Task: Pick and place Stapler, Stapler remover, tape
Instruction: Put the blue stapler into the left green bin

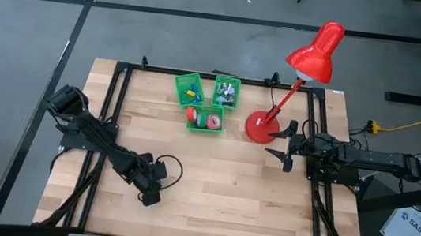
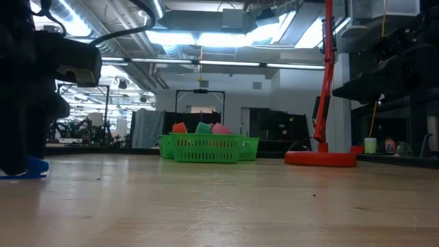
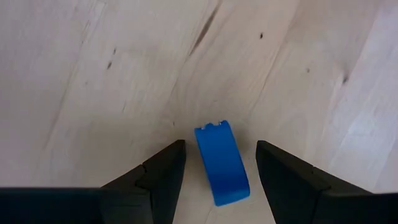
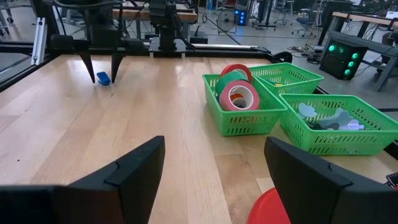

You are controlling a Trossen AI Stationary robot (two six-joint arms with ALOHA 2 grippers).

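On the wooden table [image 1: 211,182], one of 3 green baskets [image 1: 204,122] holds the tape rolls [image 4: 239,96]; left gripper [image 3: 217,171] hangs wide astride a small blue stapler [image 3: 221,163]; light, rigid, likely slick plastic, best pinched across its long sides; right gripper [image 1: 281,147] waits wide beside the red lamp [image 1: 313,54].

A broad stretch of bare table [image 1: 219,182] is left open between the two arms. The far edge is blocked by three green baskets [image 1: 206,102] set close together, and just beside them by the red lamp [image 1: 261,126], whose stem leans out over that edge.
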